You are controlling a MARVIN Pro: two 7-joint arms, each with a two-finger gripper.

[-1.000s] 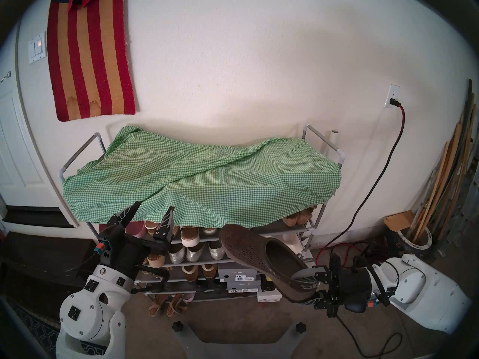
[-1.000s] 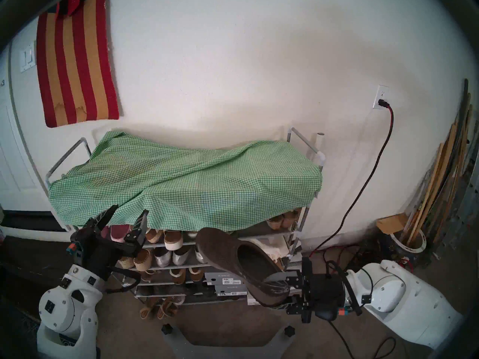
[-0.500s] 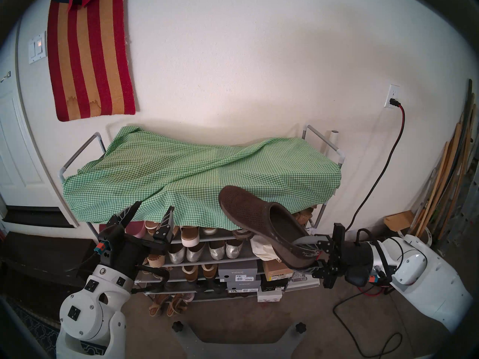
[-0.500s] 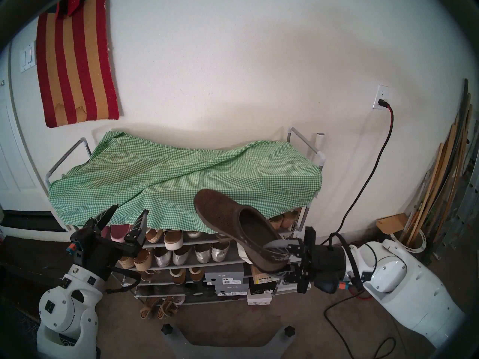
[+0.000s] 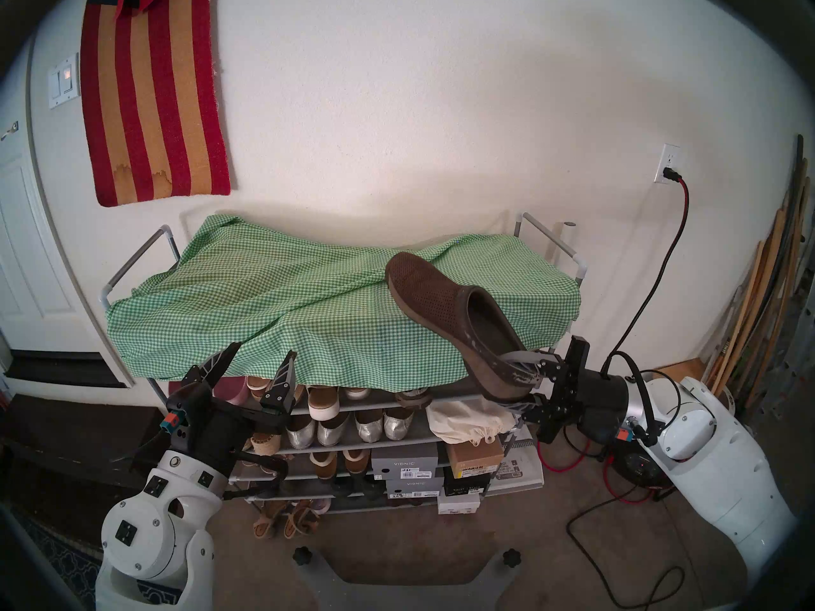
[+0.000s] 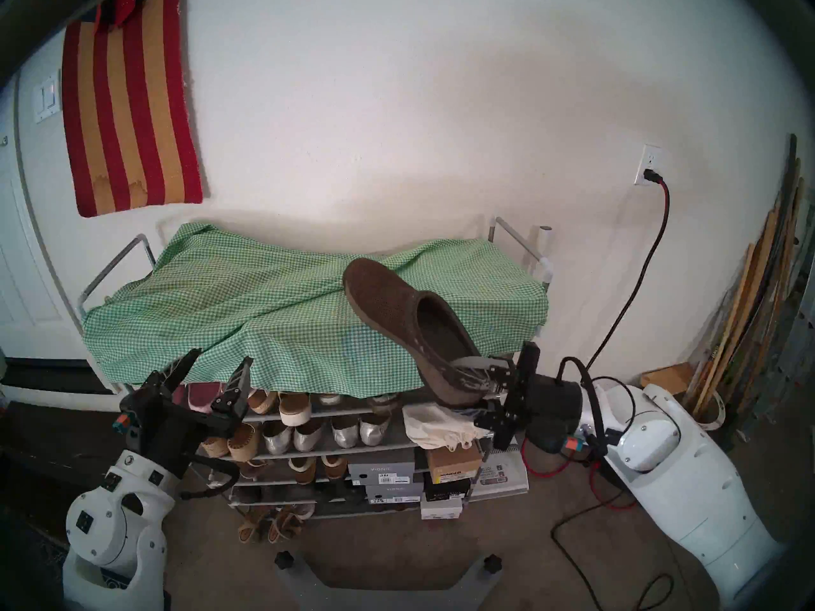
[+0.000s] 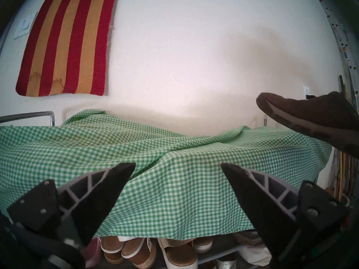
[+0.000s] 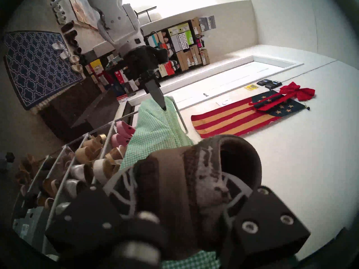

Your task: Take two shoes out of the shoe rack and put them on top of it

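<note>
A dark brown perforated clog (image 5: pixel 441 306) hangs tilted, toe up, over the right half of the shoe rack's (image 5: pixel 551 239) top, which is covered by a green-white gingham cloth (image 5: pixel 264 297). My right gripper (image 5: pixel 514 378) is shut on its white-scuffed heel (image 8: pixel 206 177), just off the rack's front right corner. The sole (image 7: pixel 303 125) shows above the cloth without touching it. My left gripper (image 5: pixel 263 352) stands open and empty at the cloth's front left edge. Another brown shoe (image 5: pixel 412 396) lies half hidden under the cloth's hem on the upper shelf.
The shelves hold silver flats (image 5: pixel 335 429), tan wedges (image 5: pixel 322 403), shoe boxes (image 5: pixel 405 458) and a white cloth bag (image 5: pixel 467 420). A red-black cable (image 5: pixel 652 288) runs from the wall outlet to the floor on the right. Wooden slats (image 5: pixel 758 310) lean in the right corner.
My right gripper has carried the clog up and back, from in front of the middle shelves to above the right side of the rack's top. The left arm has not moved.
</note>
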